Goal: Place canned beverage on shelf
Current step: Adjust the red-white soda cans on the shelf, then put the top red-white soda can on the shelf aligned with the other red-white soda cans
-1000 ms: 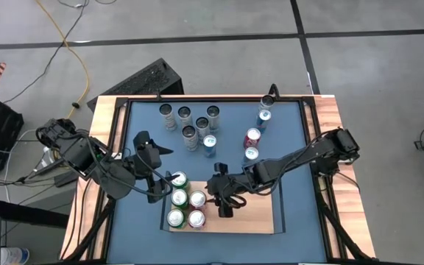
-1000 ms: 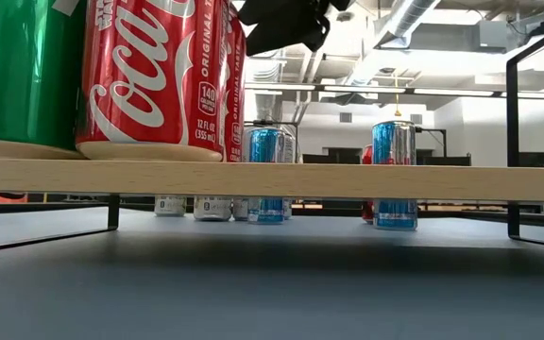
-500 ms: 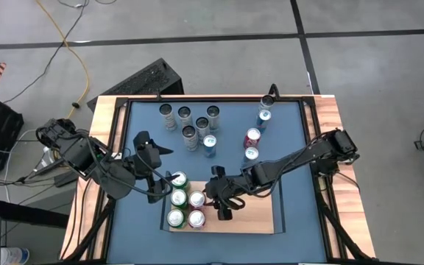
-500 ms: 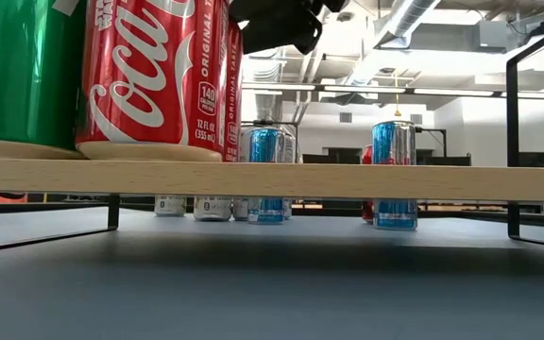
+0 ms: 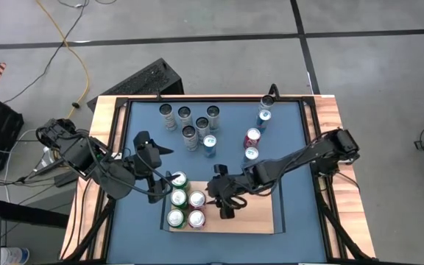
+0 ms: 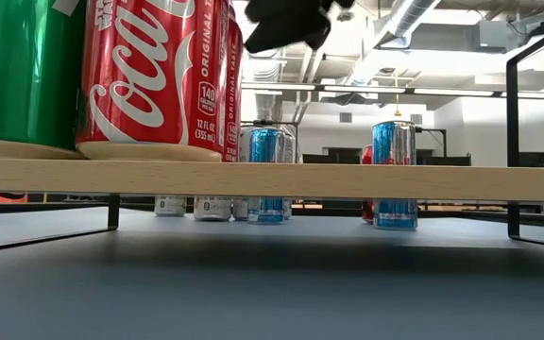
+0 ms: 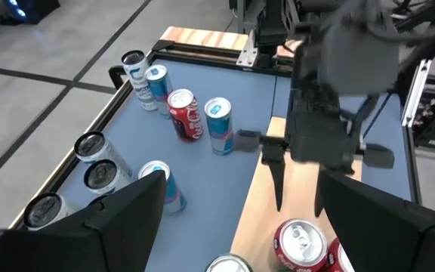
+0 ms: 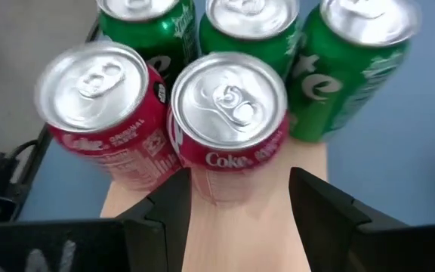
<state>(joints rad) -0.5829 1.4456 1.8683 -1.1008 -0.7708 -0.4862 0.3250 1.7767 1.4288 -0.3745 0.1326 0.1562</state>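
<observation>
The shelf [image 5: 249, 217], a light-wood board on black rails, stands at the table's near middle. Three green cans [image 5: 179, 196] and two red Coke cans [image 5: 196, 218] stand upright on its left part. My right gripper [image 5: 221, 205] is open above the board, just right of the cans. In the right wrist view its fingers [image 8: 319, 215] stand short of the nearer Coke can [image 8: 231, 121] without touching it. The low view shows this gripper [image 6: 286, 19] level with the upper part of the shelf's cans. My left gripper [image 5: 164, 184] is open and empty at the shelf's far left corner.
Several silver cans [image 5: 186, 121] stand upright at the table's far middle. Blue cans [image 5: 209, 145] and a red can [image 5: 252, 138] stand upright to their right. The right half of the shelf is bare wood. Black rails [image 6: 513, 142] rise at the shelf's ends.
My right gripper has shifted a little toward the cans and then back toward the table's right, staying open above the shelf. The cans have kept still.
</observation>
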